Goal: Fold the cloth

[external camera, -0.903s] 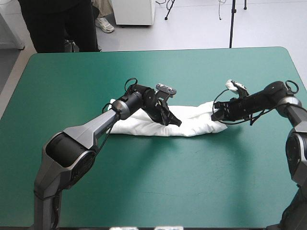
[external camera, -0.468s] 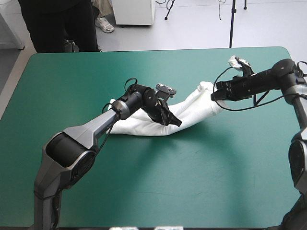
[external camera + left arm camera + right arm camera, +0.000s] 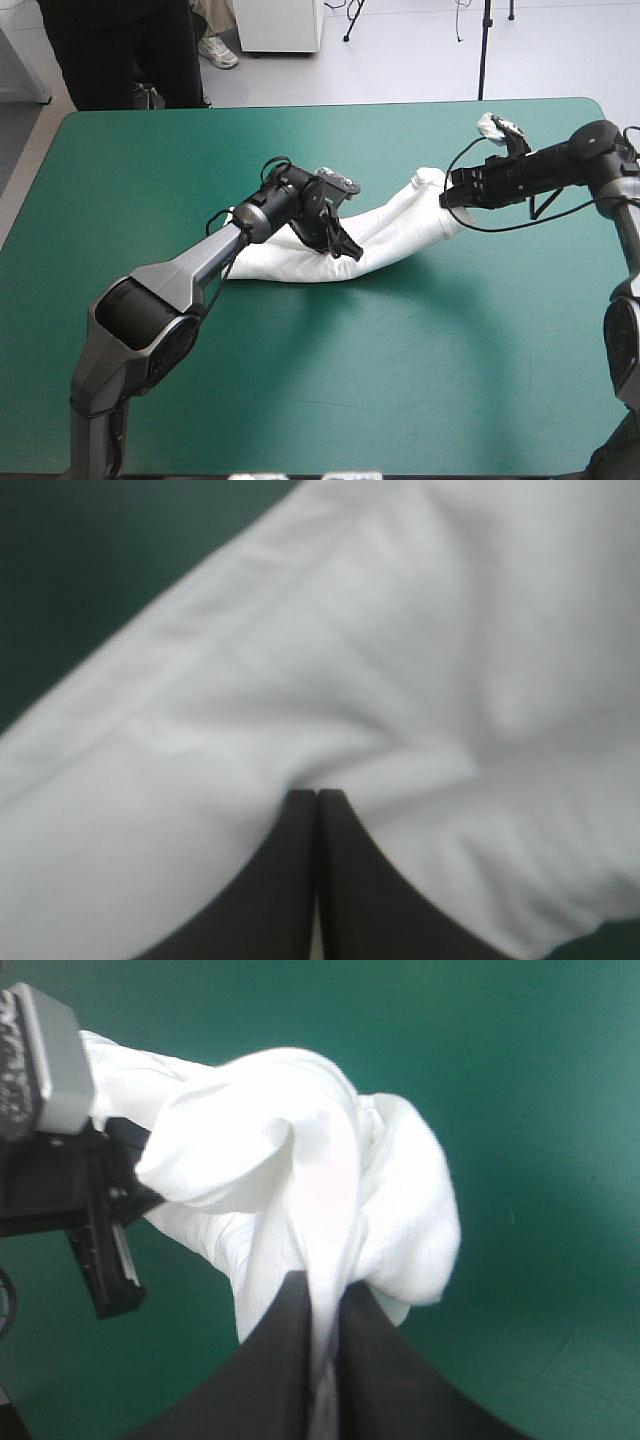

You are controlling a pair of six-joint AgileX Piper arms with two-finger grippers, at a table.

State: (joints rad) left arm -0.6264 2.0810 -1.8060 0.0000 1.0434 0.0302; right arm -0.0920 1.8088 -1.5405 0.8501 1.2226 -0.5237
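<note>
The T-shirt (image 3: 385,235), a long white folded bundle across the middle of the frame on the teal-green bench (image 3: 400,380), looks light, limp and a little slippery. It is best taken by a bunched end rather than one loose layer, with its middle pinned down. The right fingers (image 3: 452,197) are clenched on its right end, raised toward the upper right, and the left fingers (image 3: 347,250) are closed to a point and pressed into its middle. Earlier the bundle lay straight and flat; now its right half slants up off the bench.
</note>
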